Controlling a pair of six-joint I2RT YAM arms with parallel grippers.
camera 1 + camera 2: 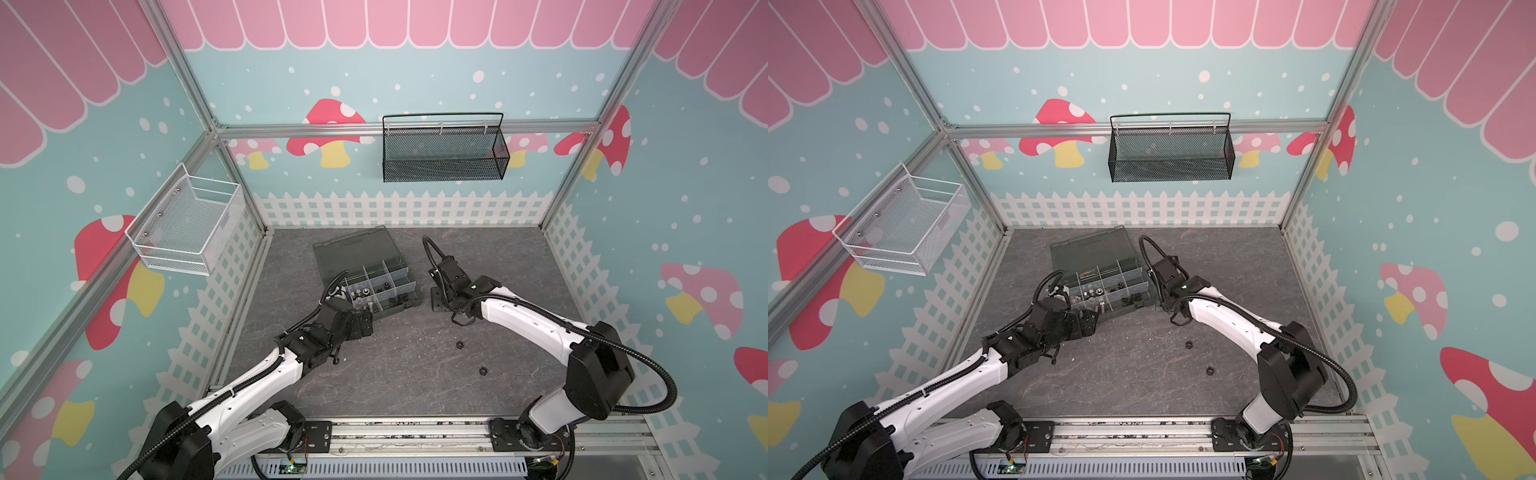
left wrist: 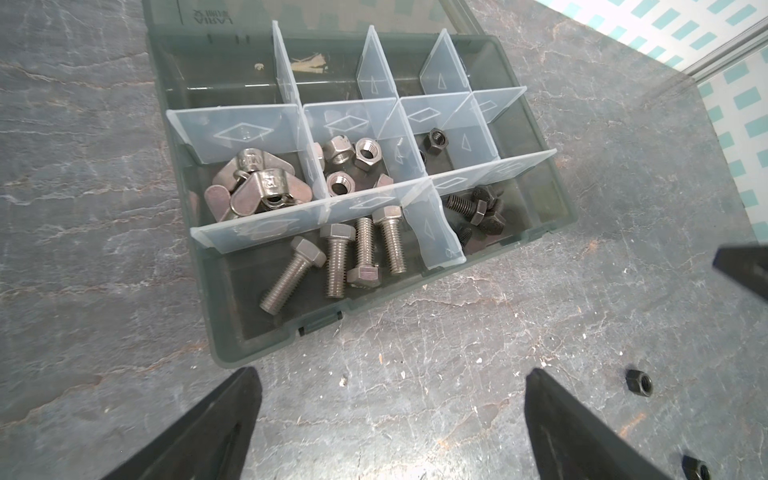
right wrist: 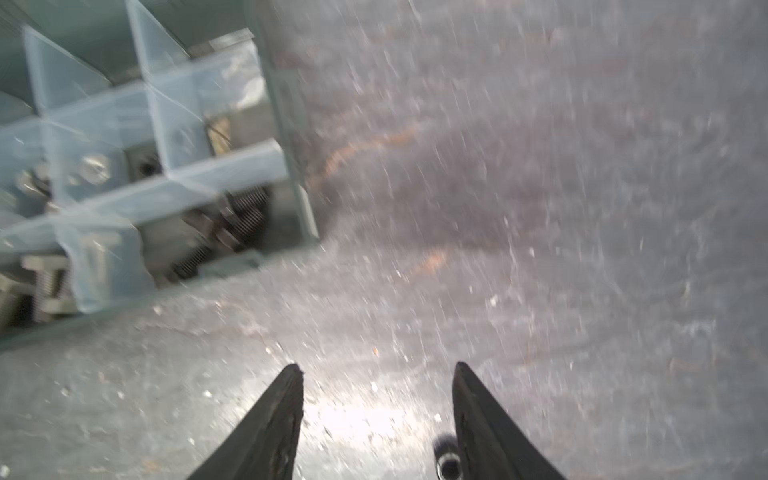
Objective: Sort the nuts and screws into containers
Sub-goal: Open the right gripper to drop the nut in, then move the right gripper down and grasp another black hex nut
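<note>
Two black nuts (image 1: 482, 370) lie loose on the desk (image 1: 395, 374) nearest; beyond, left jaws gape wide and right jaws stand part-open, both empty; farther, silver screws (image 2: 336, 257) lie flat, roughly parallel, axes pointing hingeward, in the latch-side compartment of the organizer box (image 2: 257, 347).

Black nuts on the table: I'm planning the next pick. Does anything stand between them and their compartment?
Nothing loose. Bare table separates the black nuts from the organizer box; its wall and the black-screw compartment then lie before the black-nut compartment.
</note>
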